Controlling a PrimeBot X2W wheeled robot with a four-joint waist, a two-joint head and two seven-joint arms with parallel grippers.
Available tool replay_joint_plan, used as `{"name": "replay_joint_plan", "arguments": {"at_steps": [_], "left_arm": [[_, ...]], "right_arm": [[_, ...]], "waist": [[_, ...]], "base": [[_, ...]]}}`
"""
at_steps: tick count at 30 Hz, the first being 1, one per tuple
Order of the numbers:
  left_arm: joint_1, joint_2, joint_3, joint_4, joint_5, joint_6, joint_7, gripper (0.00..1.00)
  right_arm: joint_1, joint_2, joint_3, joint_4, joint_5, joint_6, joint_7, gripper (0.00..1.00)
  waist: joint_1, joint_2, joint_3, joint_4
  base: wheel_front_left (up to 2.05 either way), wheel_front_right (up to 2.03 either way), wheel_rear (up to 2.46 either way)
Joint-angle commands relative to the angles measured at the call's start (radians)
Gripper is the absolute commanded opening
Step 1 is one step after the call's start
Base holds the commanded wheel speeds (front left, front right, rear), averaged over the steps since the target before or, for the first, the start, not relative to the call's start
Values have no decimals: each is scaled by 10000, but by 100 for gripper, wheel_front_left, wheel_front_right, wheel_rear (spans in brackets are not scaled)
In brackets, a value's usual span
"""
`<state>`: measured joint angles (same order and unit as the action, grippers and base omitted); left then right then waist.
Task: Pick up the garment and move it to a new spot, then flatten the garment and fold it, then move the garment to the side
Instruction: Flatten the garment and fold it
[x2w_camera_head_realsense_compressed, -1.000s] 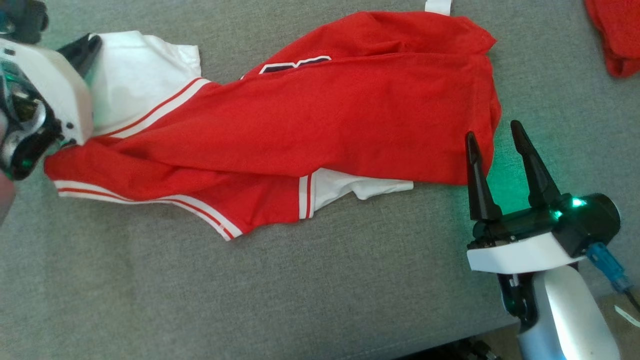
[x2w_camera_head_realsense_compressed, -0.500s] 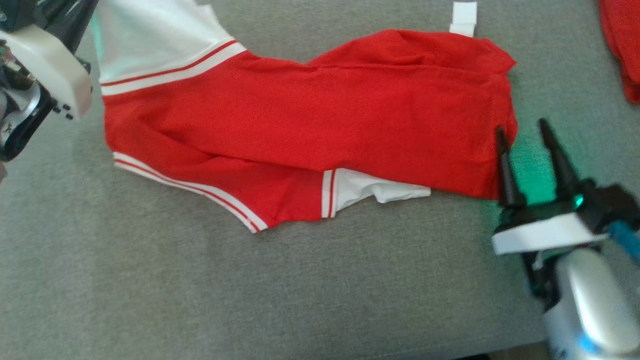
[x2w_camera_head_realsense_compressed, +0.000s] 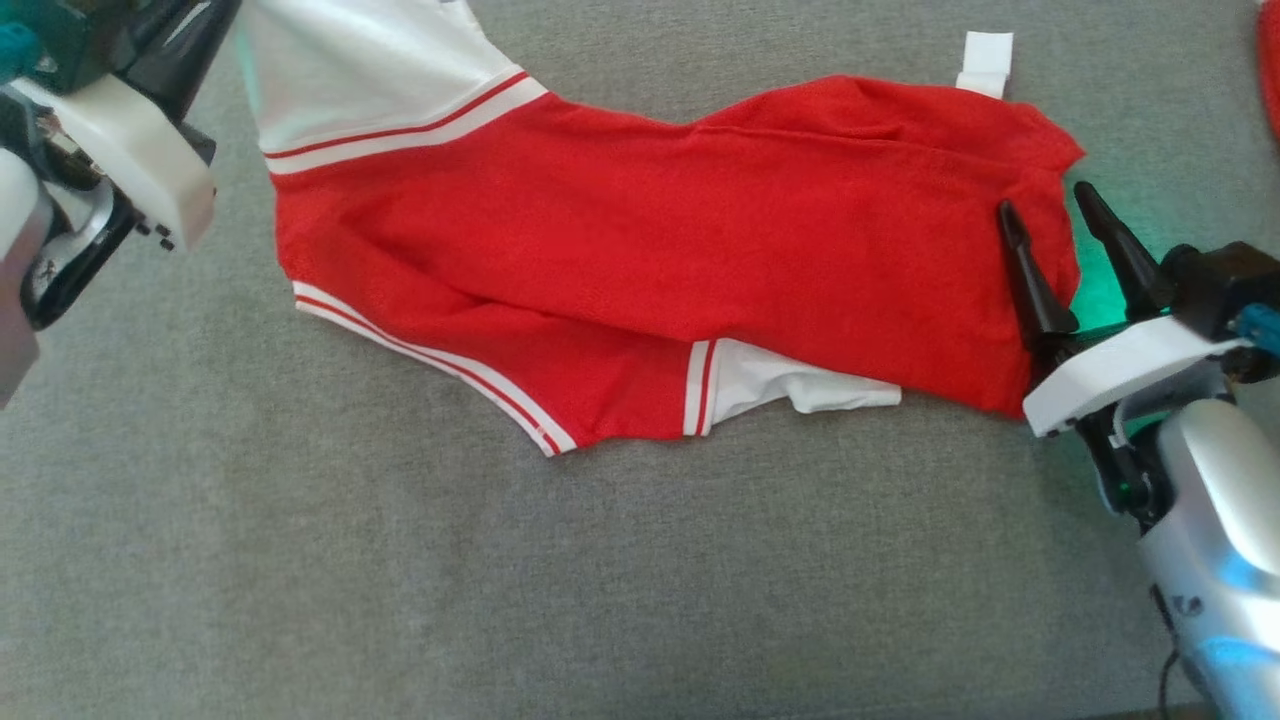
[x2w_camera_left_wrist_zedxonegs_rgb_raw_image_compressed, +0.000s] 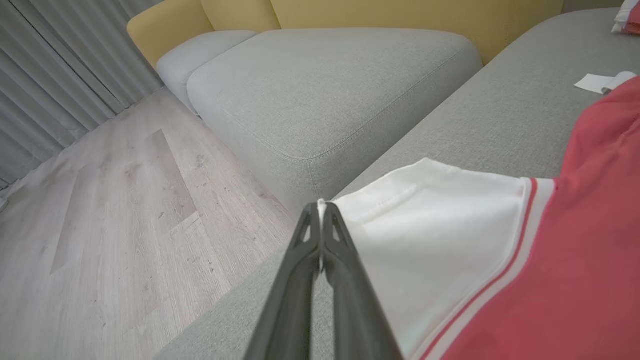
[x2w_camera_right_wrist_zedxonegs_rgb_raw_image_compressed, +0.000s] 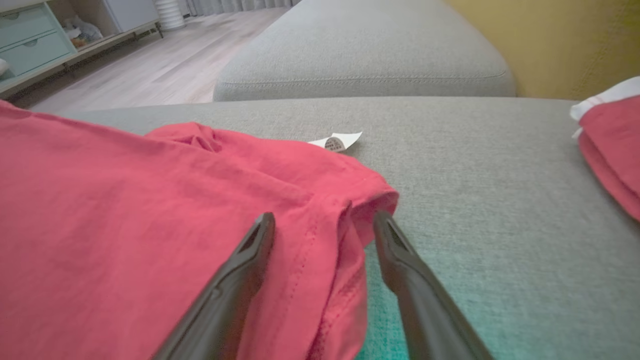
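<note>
Two grippers: I had the left gripper (x2w_camera_left_wrist_zedxonegs_rgb_raw_image_compressed: 320, 209) near the left edge of the sofa seat (x2w_camera_head_realsense_compressed: 640, 580) and the right gripper (x2w_camera_head_realsense_compressed: 1045, 200) near its right edge.
Left jaws: pressed together on the hem of the white sleeve (x2w_camera_left_wrist_zedxonegs_rgb_raw_image_compressed: 440, 225), with a sliver of white cloth between the tips.
Right jaws: spread wide and holding nothing. One finger was over red cloth and the other over bare seat, with the garment's right hem between them. I could not tell whether either finger touched.
Garment: the garment (x2w_camera_head_realsense_compressed: 650, 230), a red shirt with white sleeves and striped trim, lay stretched lengthwise across the far half of the seat.
Folds: the body was doubled over on itself, and the second white sleeve poked out under its near edge.
Tag: a small white tag (x2w_camera_head_realsense_compressed: 985, 60) lay on the seat just beyond the garment's far right corner.
Other cloth: a second red cloth (x2w_camera_right_wrist_zedxonegs_rgb_raw_image_compressed: 610, 145) sat toward the seat's right edge, well apart from the garment.
Surroundings: I saw a pale wood floor (x2w_camera_left_wrist_zedxonegs_rgb_raw_image_compressed: 100, 200) beyond the left edge and a yellow backrest (x2w_camera_left_wrist_zedxonegs_rgb_raw_image_compressed: 400, 12) behind the seat.
</note>
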<state>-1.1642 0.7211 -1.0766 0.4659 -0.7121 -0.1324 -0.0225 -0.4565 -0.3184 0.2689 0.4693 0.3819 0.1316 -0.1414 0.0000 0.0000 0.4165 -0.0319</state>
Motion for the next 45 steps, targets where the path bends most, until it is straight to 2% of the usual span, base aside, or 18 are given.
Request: {"name": "replay_joint_plan", "arguments": {"at_steps": [1,2,7,9,13,16,17,18,24,30,31,32,36,41,45], "left_arm": [[-682,389,364,-81,-71,18,-92,0],[-704,385,313,-76,-98,18,-108,0],[-817,376,67,-41,-240,18,-173,0],[-851,376,-32,-12,-283,18,-208,0],[-877,373,-206,75,-376,17,-274,0],[-885,377,-279,127,-412,17,-304,0],[-890,384,-310,153,-424,17,-324,0],[-898,399,-320,179,-430,17,-371,0],[-763,461,-303,-201,-661,17,-755,0],[-23,935,-344,-1645,-1241,38,-946,0],[139,1055,-373,-1909,-1289,95,-934,0],[296,1183,-414,-2156,-1300,184,-912,0],[758,1728,-453,-2895,-1241,684,-941,0],[1229,2352,-289,-3761,-1473,1253,-1067,0],[1440,2703,-226,-4237,-1582,1534,-1073,0]], "right_arm": [[-152,-253,304,-162,205,-9,31,100],[-222,-322,391,-105,313,-9,31,98],[-505,-574,777,116,528,-9,-98,57],[-578,-639,866,207,476,-9,-195,51],[-661,-697,968,386,378,-9,-367,30],[-693,-719,936,462,297,-9,-464,26],[-701,-735,914,481,255,-9,-505,6],[-698,-755,837,505,216,-9,-547,0],[100,-1061,-1,192,364,-9,-538,0],[2468,-1359,-910,-1477,1008,-9,29,0],[2837,-1297,-1093,-1756,993,-9,69,57],[3175,-1203,-1251,-2054,959,-9,91,100],[4325,-867,-1626,-3398,1009,-9,147,100],[5085,-841,-1767,-5087,1049,-9,164,100],[4886,-1079,-1488,-5470,1273,-9,337,100]], "waist": [[0,0,18,51],[0,0,29,78],[0,0,84,198],[0,0,78,227],[0,0,26,256],[0,0,-11,257],[0,0,-29,255],[0,0,-50,251],[0,0,-232,345],[0,0,-244,359],[0,0,-234,335],[0,0,-229,309],[0,0,-223,231],[0,0,-216,204],[0,0,-236,340]], "base": [[0,0,0],[0,0,0],[0,0,0],[0,0,0],[0,0,0],[0,0,0],[0,0,0],[0,0,0],[0,0,0],[0,0,0],[0,0,0],[0,0,0],[0,0,0],[0,0,0],[0,0,0]]}}
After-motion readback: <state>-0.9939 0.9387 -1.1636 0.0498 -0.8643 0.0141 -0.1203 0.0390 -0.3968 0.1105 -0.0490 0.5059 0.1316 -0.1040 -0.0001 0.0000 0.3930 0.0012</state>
